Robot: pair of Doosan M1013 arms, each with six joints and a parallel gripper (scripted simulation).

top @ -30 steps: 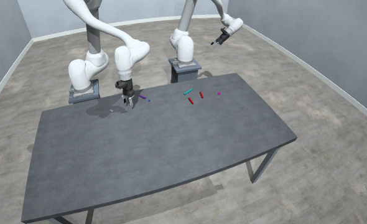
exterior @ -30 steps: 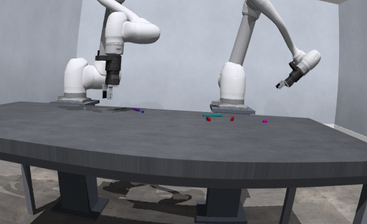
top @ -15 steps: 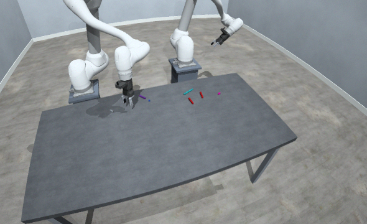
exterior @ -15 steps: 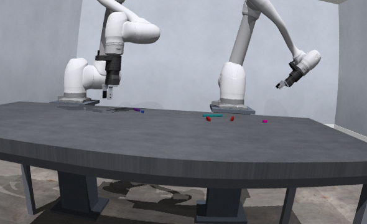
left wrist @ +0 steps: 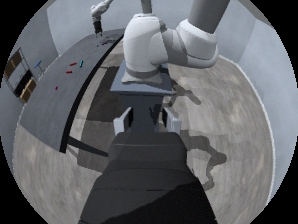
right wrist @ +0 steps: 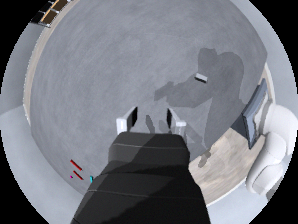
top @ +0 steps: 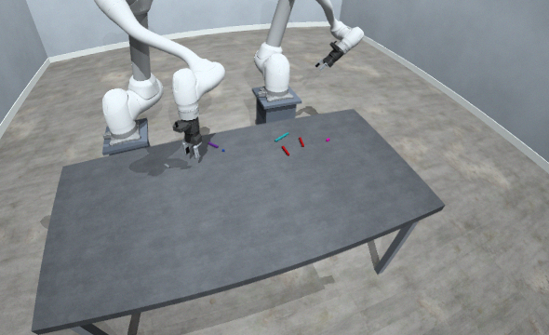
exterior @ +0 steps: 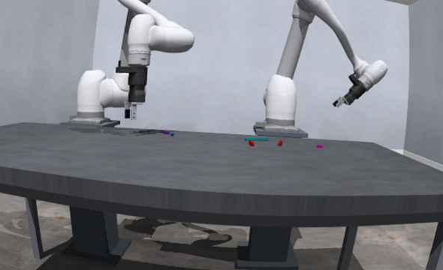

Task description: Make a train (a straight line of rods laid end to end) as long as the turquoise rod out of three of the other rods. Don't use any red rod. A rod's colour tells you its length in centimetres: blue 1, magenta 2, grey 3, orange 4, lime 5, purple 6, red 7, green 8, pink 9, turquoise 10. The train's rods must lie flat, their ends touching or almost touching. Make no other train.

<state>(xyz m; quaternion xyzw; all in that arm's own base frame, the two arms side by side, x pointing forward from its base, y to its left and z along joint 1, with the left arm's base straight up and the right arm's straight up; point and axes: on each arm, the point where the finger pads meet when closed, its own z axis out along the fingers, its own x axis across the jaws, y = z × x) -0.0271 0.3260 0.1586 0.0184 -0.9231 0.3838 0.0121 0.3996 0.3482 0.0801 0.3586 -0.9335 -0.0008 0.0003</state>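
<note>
The turquoise rod (top: 282,137) (exterior: 257,139) (left wrist: 81,64) lies on the table. A purple rod (top: 213,145) (exterior: 165,132) lies near the back edge, with a small blue rod (top: 223,150) (exterior: 172,134) close to one end, apart from it. A grey rod (top: 167,166) (right wrist: 201,78) lies in the right arm's shadow. A magenta rod (top: 328,140) (exterior: 320,146) (left wrist: 56,88) lies alone beyond the red rods. My right gripper (top: 192,153) (exterior: 131,114) (right wrist: 152,113) is open and empty above the table, between the grey and purple rods. My left gripper (top: 321,66) (exterior: 337,103) (left wrist: 147,113) is open and empty, raised beyond the back edge.
One red rod (top: 286,151) (exterior: 251,143) lies close in front of the turquoise rod. Another red rod (top: 301,141) (exterior: 280,143) lies between the turquoise and magenta rods. The table (top: 200,223) (exterior: 206,165) has its back edge near both arm bases.
</note>
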